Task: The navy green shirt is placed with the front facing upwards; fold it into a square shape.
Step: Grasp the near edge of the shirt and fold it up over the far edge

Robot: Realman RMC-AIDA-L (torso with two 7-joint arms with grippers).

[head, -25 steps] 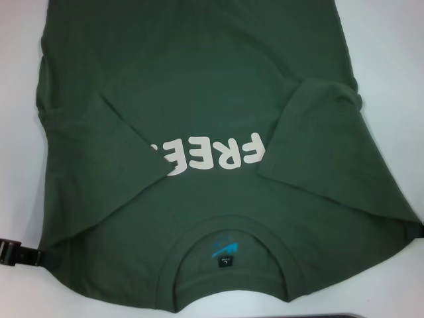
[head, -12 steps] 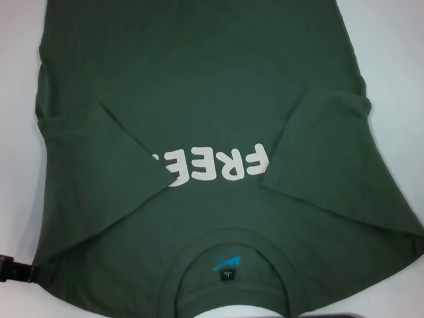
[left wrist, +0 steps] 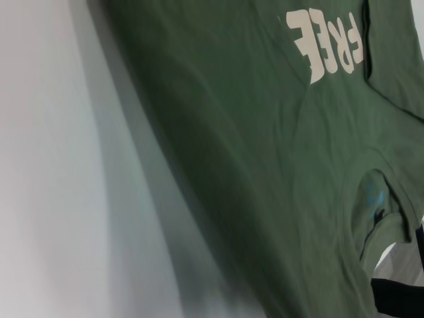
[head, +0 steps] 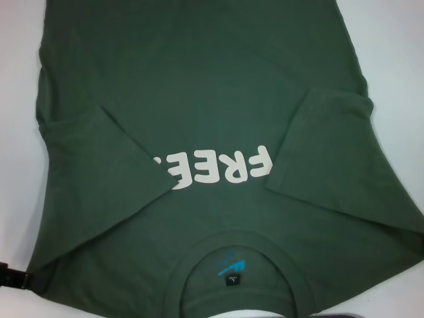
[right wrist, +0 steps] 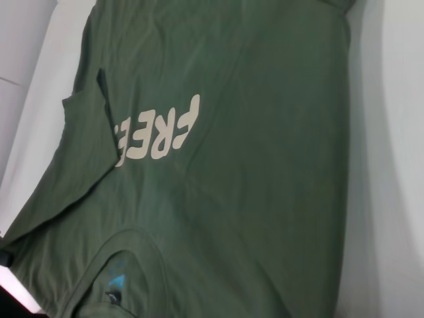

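Shirt (head: pixel 218 86) front-up on white bench (head: pixel 397 59), both sleeves folded inward over pale "FREE" letters (head: pixel 215 169), collar (head: pixel 232 278) nearest, left hand (head: pixel 12 277) at shirt's near left corner, grip unclear, right hand unseen.

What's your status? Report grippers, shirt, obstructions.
Left gripper at shirt's near-left corner, right out of sight. Navy green shirt face up, both sleeves folded inward. Nothing on it.
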